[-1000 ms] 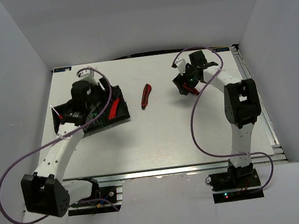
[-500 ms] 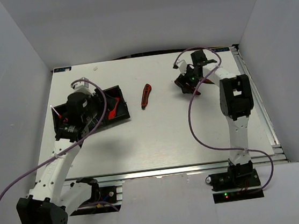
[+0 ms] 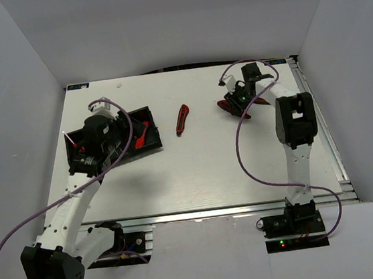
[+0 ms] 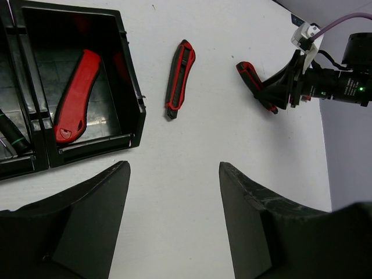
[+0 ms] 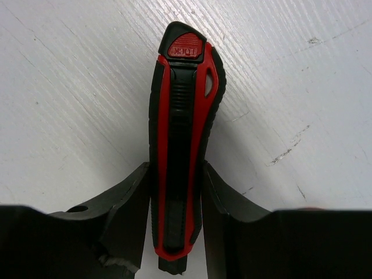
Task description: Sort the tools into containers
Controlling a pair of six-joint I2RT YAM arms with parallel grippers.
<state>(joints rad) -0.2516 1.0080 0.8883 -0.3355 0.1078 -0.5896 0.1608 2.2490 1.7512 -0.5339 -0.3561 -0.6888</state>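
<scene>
My right gripper (image 5: pixel 175 168) is shut on a red-and-black cutter (image 5: pixel 180 116) lying on the white table at the far right; both fingers press its sides. From above, that gripper (image 3: pixel 238 104) and cutter (image 3: pixel 226 104) are seen together. A second cutter (image 3: pixel 181 119) lies loose mid-table (image 4: pixel 179 78). The black tray (image 3: pixel 153 143) sits far left, with a red cutter (image 4: pixel 77 93) in its right compartment and a dark tool with a green ring (image 4: pixel 13 138) in the adjoining one. My left gripper (image 4: pixel 173 168) hangs open and empty beside the tray's right wall (image 4: pixel 131 70).
A thin tool with a red tip (image 3: pixel 73 143) pokes out at the tray's left end. Purple cables loop from both arms. White walls close in the table on three sides, and a metal rail (image 3: pixel 328 143) runs along the right edge.
The right gripper's fingers have closed onto the cutter at the far right. The left arm drew back over the tray a second ago and is still moving slowly.
</scene>
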